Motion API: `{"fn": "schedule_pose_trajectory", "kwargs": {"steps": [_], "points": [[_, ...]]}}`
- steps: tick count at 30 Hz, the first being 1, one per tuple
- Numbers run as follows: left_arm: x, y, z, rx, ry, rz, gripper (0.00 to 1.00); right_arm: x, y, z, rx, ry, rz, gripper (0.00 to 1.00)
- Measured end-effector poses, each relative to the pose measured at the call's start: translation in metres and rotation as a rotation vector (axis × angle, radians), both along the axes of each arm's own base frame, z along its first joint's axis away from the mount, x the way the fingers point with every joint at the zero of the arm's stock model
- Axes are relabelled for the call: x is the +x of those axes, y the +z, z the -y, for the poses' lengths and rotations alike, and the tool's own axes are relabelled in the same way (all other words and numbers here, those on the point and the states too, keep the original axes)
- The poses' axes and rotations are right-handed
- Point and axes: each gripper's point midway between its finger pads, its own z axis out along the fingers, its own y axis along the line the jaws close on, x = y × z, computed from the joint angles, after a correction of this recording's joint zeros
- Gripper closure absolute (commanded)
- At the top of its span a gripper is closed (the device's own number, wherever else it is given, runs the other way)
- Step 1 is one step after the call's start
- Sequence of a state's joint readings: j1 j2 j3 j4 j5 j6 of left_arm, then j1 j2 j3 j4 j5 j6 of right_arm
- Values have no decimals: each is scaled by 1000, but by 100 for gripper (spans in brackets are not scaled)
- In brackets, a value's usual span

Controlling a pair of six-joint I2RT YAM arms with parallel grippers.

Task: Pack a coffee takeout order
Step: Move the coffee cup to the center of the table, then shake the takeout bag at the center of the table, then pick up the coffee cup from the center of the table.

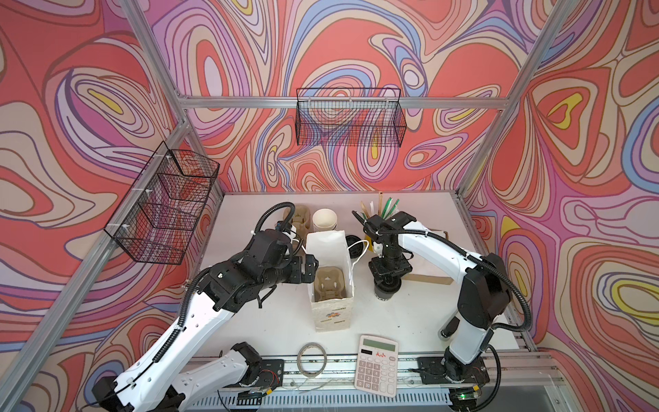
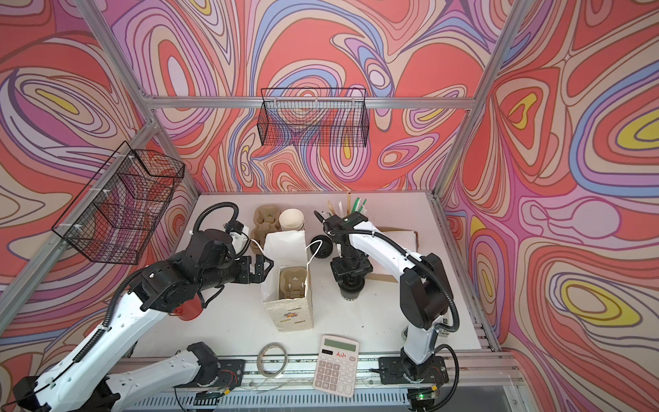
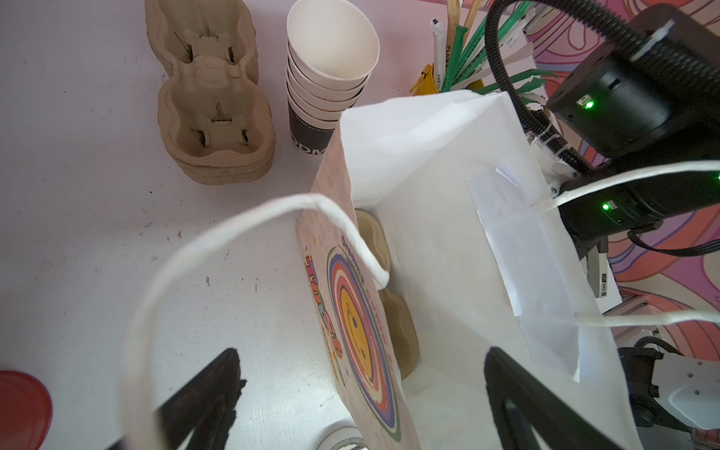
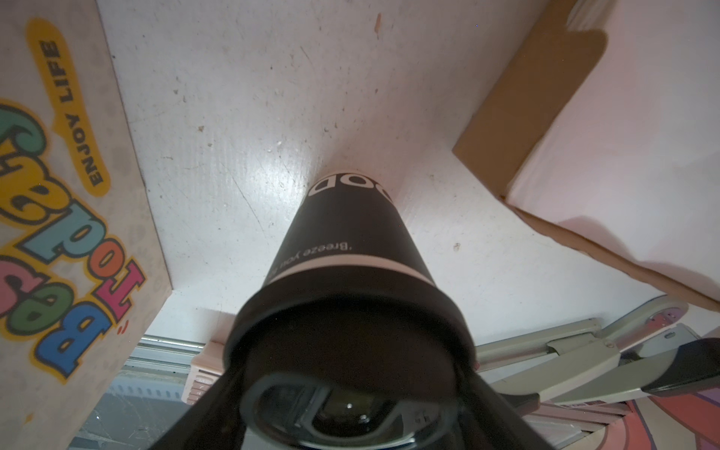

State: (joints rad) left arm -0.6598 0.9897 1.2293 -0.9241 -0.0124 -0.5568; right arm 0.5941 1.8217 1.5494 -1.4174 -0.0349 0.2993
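Right, in both top views the L claw is spread wide at the side wall of the white paper bag. The bag stands upright on the bench w/ its mouth open, and the tan pulp carrier lies at its bottom, just past the claw tips. R claw points straight down on the black paper cup, on the far side of the bag from the L claw. A calculator lies well apart from both claws. Left wrist view: L claw is wide open and straddles the bag's printed wall, w/ one finger outside and the other over the open mouth; can't tell if either touches paper. A handle loop curves in front of the outer finger. The carrier is deep in the bag, beyond the tips. Farther out are spare carriers, a stack of lidless cups & straws. Right wrist view: R claw clamps the black lid from both sides. The cup is upright directly below, its base apparently on the bench. The bag is near on one side, apart from the cup, and a brown card sheet lies on the other.
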Motion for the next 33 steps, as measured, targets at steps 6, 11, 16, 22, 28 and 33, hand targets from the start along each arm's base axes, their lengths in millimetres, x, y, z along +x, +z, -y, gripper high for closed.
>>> {"fn": "schedule_pose_trajectory", "kwargs": {"steps": [6, 11, 16, 22, 28, 33], "points": [[0, 0, 0, 0, 0, 0, 0, 1, 0, 1, -2, -10, -20, 20], [-1, 1, 0, -2, 0, 2, 0, 1, 0, 1, 1, -15, -23, 20], [-1, 1, -1, -4, 0, 5, 0, 1, 0, 1, 5, -15, -14, 20], [-1, 1, -1, -4, 0, 5, 0, 1, 1, 1, 6, -15, -12, 20], [-1, 2, -1, -3, 2, 7, 0, 2, 1, 1, 8, -18, -5, 20], [-1, 2, -1, -3, 3, 8, 0, 2, 2, 2, 17, -26, 17, 20]]}}
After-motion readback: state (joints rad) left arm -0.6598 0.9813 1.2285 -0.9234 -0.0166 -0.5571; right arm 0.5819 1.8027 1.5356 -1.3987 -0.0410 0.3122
